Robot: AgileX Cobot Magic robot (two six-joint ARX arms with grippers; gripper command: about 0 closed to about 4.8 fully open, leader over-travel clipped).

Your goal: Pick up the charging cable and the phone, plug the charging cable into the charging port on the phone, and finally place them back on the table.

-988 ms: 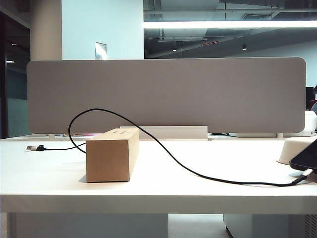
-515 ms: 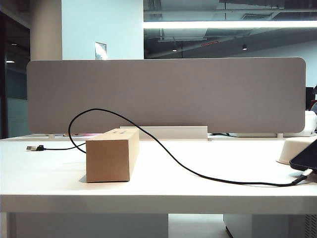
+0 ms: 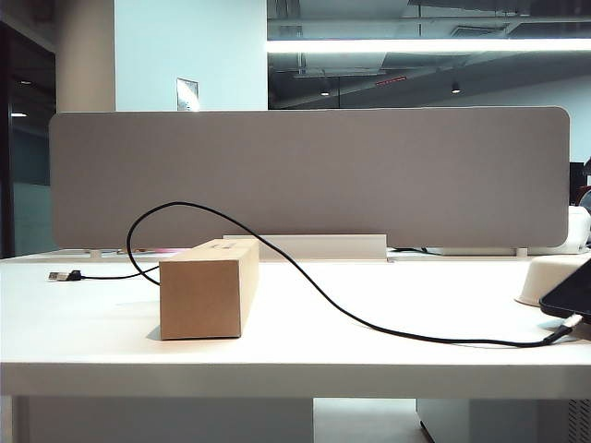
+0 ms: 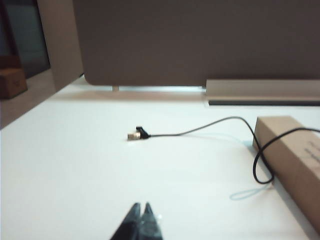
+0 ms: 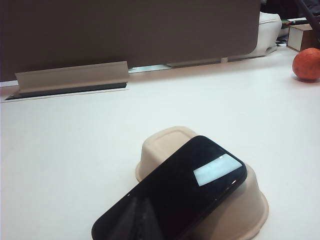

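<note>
Both grippers were clenched and empty: left gripper [image 4: 141, 220] near the table's [image 3: 295, 378] front edge, right gripper unseen. Judging by this, the charging cable [image 3: 305, 281] and phone [image 5: 172, 192] were already connected and set back down.

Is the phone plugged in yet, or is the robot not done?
Nearly done. The charging cable runs over the cardboard box to the phone, its plug meeting the phone's lower edge at the table's right side. The phone leans on an upturned cream dish. The left claw is shut, holding nothing; the right claw isn't visible. Little seems left.
</note>
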